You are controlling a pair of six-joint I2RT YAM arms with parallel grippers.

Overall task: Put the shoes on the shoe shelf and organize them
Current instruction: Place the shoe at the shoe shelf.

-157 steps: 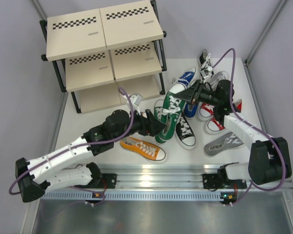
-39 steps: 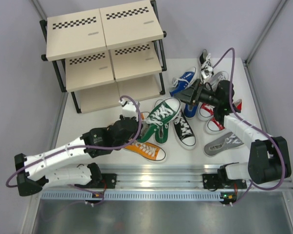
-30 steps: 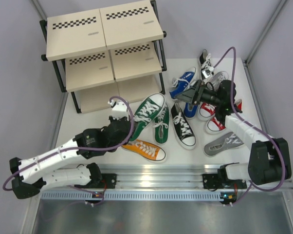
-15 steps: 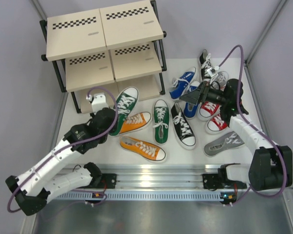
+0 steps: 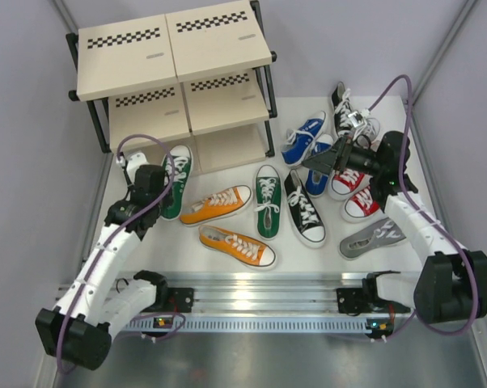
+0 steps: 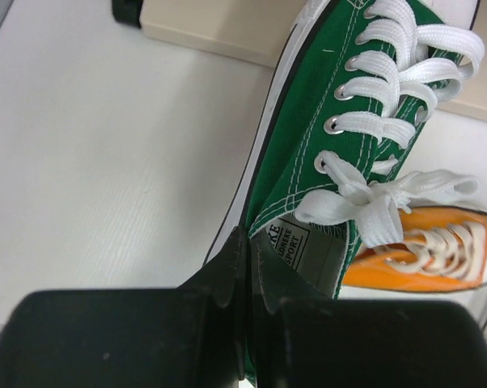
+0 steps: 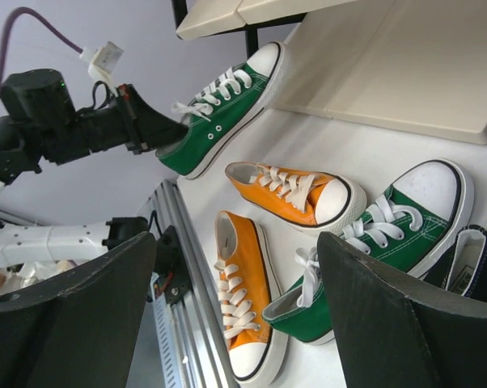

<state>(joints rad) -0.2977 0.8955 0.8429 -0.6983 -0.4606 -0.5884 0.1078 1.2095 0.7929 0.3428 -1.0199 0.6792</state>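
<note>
My overhead camera sits above and behind both arm bases and tilts down over the whole worktop [image 5: 308,260]. From there the shoe shelf [image 5: 171,48] lies beyond the left jaws and well to the left of the right jaws. The left wrist camera looks along its own closed jaws from very close, so the green shoe [image 6: 332,153] held at their tip fills the upper middle of the view. An orange shoe [image 6: 421,259] shows just right of it. The right wrist camera looks out between its wide-apart jaws, from much farther back, across the worktop toward the left arm [image 7: 74,129]. All three views share that green shoe and the orange one beside it.
</note>
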